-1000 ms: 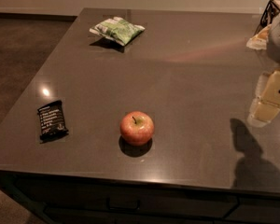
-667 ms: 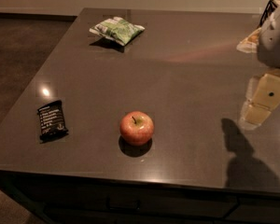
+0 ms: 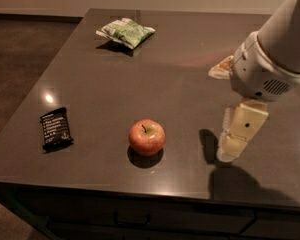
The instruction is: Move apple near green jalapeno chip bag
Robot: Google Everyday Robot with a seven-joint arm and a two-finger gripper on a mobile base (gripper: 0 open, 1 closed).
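Observation:
A small red apple (image 3: pixel 147 137) with a yellowish blush and a short stem sits on the dark grey table (image 3: pixel 180 84), near the front edge at the middle. The green jalapeno chip bag (image 3: pixel 125 31), green and white and crinkled, lies at the far left of the table, well away from the apple. My gripper (image 3: pixel 229 151) hangs from the white arm at the right, to the right of the apple and apart from it, low over the table. It holds nothing that I can see.
A flat black wrapper with white text (image 3: pixel 55 128) lies near the table's left front edge. A pale yellowish finger of my gripper shows at the right, partly behind the arm. The floor (image 3: pixel 20 59) is to the left.
The arm and gripper have moved left and toward the apple. The apple, chip bag and black wrapper have not moved.

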